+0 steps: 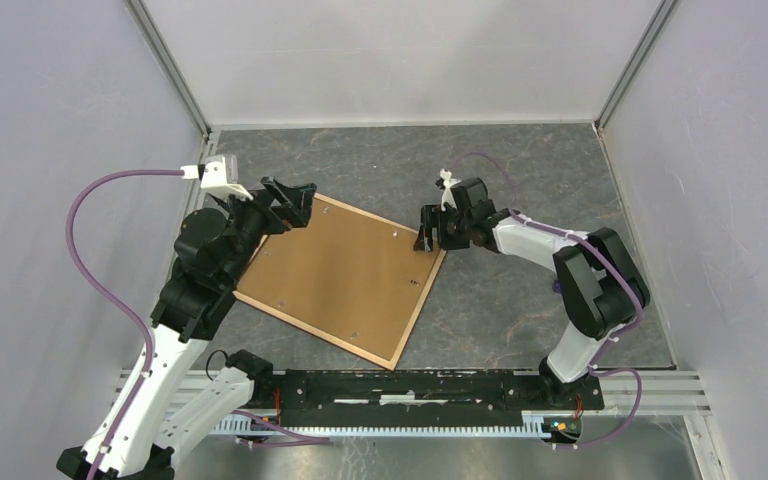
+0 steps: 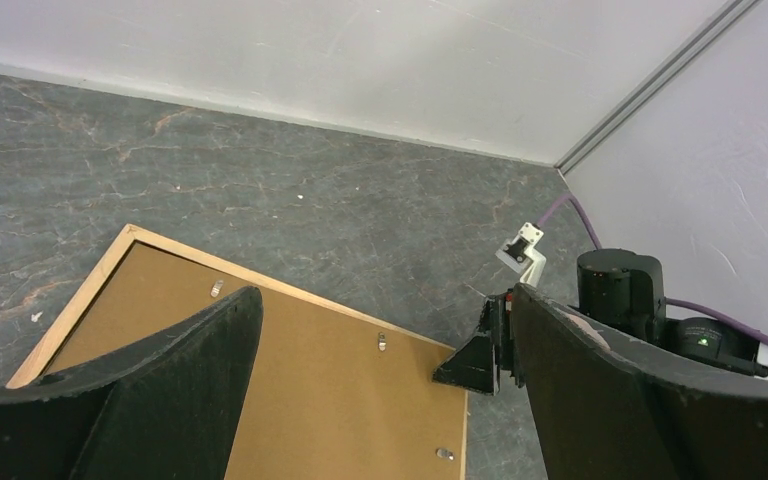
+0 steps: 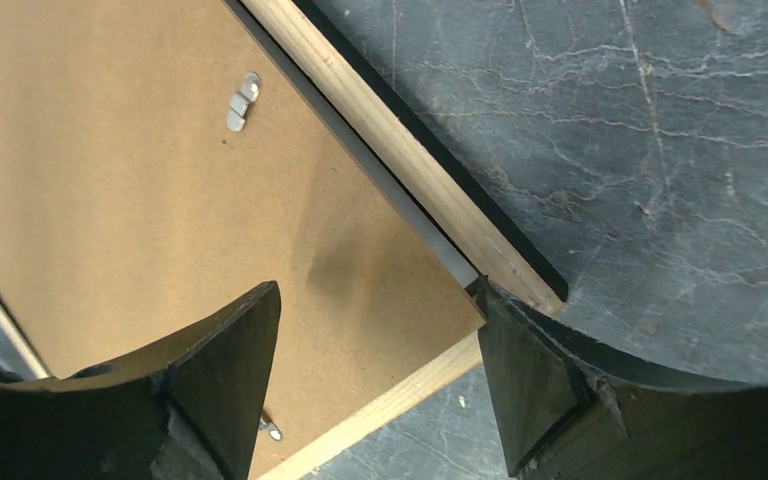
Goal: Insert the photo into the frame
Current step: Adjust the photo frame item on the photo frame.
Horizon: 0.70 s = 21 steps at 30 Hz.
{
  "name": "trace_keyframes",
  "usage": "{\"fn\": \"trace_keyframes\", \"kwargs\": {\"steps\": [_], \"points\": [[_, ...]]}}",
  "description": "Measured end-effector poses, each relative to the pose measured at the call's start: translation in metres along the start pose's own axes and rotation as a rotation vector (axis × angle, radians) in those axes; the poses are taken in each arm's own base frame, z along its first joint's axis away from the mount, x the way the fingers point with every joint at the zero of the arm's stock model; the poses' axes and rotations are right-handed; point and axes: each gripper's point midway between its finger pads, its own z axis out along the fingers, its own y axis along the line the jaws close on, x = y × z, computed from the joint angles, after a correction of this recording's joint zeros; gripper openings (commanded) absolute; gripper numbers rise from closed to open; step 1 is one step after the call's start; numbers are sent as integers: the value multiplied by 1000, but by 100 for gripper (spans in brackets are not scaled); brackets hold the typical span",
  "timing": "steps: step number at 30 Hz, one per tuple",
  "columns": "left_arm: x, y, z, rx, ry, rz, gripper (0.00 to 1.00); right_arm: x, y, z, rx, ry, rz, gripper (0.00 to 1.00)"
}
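The frame (image 1: 420, 308) lies back side up on the table, its tan rails around a flat brown backing board (image 1: 340, 275). The photo is hidden. My left gripper (image 1: 295, 205) is open and empty above the frame's far left corner; its view shows the rail (image 2: 65, 308) and board (image 2: 340, 400). My right gripper (image 1: 428, 232) is open at the frame's right corner. In its view (image 3: 378, 290), one finger is over the board (image 3: 140, 200) and the other touches the corner of the rail (image 3: 390, 135). A thin pale strip (image 3: 410, 220) shows between board and rail.
Small metal clips (image 3: 243, 100) sit along the board's edges. Grey walls close the table at the back and both sides. The arm bases and a black rail (image 1: 410, 385) run along the near edge. Dark stone-patterned tabletop (image 1: 520, 310) surrounds the frame.
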Motion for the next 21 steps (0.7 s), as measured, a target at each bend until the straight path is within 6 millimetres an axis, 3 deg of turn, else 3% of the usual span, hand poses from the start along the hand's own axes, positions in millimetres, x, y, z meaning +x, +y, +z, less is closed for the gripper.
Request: {"fn": "trace_keyframes", "kwargs": {"steps": [6, 12, 16, 18, 21], "points": [[0, -1, 0, 5, 1, 0, 100, -4, -7, -9, 97, 30, -92, 79], [0, -1, 0, 4, 1, 0, 100, -31, -1, -25, 136, 3, -173, 80], [1, -1, 1, 3, 5, 1, 100, -38, 6, -43, 145, -30, -205, 78], [2, -1, 1, 2, 6, 1, 100, -33, 10, -49, 139, -53, -204, 64], [3, 0, 3, 0, 11, 2, 100, 3, 16, -51, 113, -46, -181, 57]]}}
